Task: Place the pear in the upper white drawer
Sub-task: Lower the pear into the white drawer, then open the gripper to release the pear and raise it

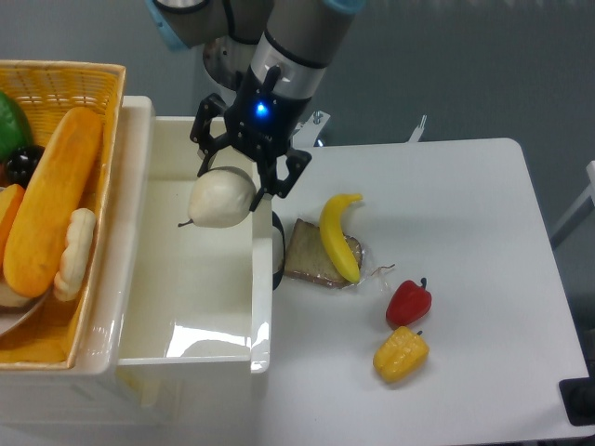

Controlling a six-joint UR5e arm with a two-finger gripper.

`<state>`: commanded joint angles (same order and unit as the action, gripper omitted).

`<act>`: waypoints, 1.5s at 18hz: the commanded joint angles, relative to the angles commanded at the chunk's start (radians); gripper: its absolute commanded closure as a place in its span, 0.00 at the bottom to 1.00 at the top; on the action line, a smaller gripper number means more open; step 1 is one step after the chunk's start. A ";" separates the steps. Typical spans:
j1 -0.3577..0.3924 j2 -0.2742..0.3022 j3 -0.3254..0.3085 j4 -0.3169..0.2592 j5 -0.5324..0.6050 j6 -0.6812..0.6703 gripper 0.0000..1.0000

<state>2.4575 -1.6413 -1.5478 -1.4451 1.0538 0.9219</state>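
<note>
The pear hangs in the air, pale and round, its thin dark stem pointing toward 8 o'clock. It sits over the right part of the upper white drawer, just inside the drawer's right wall, near the back end. The gripper comes down on it from 1 o'clock with its dark fingers closed around the fruit's top and sides; a blue light glows on the wrist above.

The drawer's floor below the pear looks bare and glossy. A dark handle shows on the drawer's right outer wall, at 5 o'clock from the pear.

At 9 o'clock, beyond the drawer's left wall, stands one woven yellow basket. It holds one long orange bread loaf, a smaller pale roll, something green and something dark at its left edge; these two are too cut off to tell.

On the white desk, at 4 o'clock from the pear, lie four things outside the drawer: one yellow banana resting on one wrapped brown sandwich slice, and further toward 4 o'clock one red bell pepper with one yellow bell pepper just below it, the two close together.
</note>
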 joint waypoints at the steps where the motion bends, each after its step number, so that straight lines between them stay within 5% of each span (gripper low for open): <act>1: -0.005 -0.005 0.000 0.005 0.002 0.000 0.51; 19: -0.041 -0.046 -0.003 0.026 0.025 0.009 0.42; 27: -0.041 -0.046 0.000 0.028 0.025 0.057 0.13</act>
<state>2.4160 -1.6874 -1.5478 -1.4174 1.0784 0.9787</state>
